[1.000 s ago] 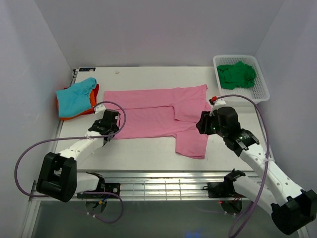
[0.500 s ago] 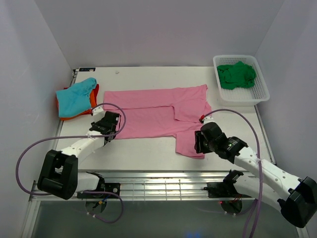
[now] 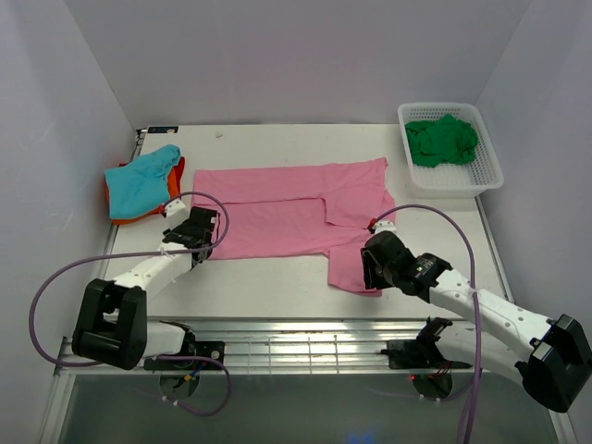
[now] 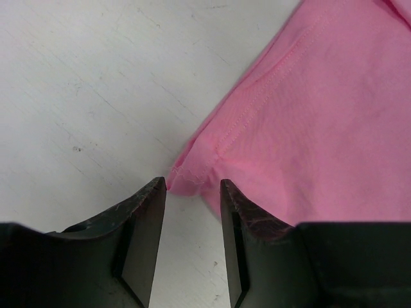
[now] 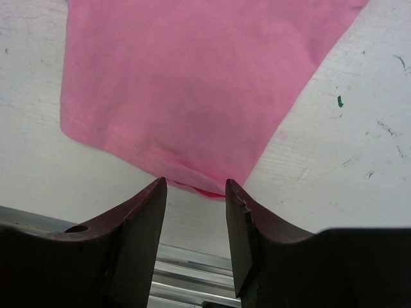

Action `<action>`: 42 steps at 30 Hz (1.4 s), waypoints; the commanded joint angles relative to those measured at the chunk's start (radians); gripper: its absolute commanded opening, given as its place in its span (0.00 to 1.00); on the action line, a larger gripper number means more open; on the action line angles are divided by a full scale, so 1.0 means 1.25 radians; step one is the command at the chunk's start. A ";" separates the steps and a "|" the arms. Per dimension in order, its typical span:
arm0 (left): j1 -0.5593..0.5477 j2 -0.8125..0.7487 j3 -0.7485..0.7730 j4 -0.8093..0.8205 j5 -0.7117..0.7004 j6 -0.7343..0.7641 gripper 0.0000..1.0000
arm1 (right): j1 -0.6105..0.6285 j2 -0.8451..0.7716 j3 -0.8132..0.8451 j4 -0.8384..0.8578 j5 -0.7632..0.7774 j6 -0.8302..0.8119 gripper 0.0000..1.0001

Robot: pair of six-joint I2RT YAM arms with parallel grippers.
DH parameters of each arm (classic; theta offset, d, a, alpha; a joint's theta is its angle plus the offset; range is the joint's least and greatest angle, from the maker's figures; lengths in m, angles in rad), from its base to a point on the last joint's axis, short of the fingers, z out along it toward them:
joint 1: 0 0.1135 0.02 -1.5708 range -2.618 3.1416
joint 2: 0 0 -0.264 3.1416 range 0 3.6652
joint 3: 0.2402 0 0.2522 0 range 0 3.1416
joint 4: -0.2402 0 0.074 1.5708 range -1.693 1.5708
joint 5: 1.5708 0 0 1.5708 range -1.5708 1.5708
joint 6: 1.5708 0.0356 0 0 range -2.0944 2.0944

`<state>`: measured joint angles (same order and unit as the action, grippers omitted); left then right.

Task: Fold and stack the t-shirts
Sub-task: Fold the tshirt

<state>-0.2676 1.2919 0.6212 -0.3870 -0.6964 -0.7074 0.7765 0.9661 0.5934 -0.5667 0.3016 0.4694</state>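
Top external view: both arms reach low over the tabletop (image 3: 268, 277). The right pincer (image 3: 370, 264) and left pincer (image 3: 209, 227) stand open (straddling, not yet pinching) at the near corners of the partly folded pink t-shirt (image 3: 277, 208). Far left, the teal t-shirt (image 3: 139, 180) lies stacked on the orange t-shirt (image 3: 175, 185). Far right, the green t-shirt (image 3: 442, 141) waits in the basket (image 3: 490, 176).

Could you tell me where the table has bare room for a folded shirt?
Free: the far strip behind the pink t-shirt, from the teal t-shirt to the basket; and the near strip between its hem and the table's front edge. Crowded: the left side, the centre.
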 commanded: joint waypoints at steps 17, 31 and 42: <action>0.089 0.057 0.009 0.058 0.148 0.042 0.47 | 0.013 0.042 0.022 -0.028 0.062 0.033 0.45; 0.088 0.038 0.025 0.018 0.137 0.027 0.46 | 0.014 0.075 0.010 -0.040 0.057 0.059 0.43; 0.088 0.033 0.028 0.015 0.135 0.025 0.46 | 0.040 0.079 -0.027 -0.042 0.024 0.104 0.42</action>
<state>-0.1627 1.3613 0.6235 -0.3607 -0.5259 -0.6704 0.8146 1.0615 0.5709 -0.6060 0.3328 0.5579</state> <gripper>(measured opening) 0.459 0.427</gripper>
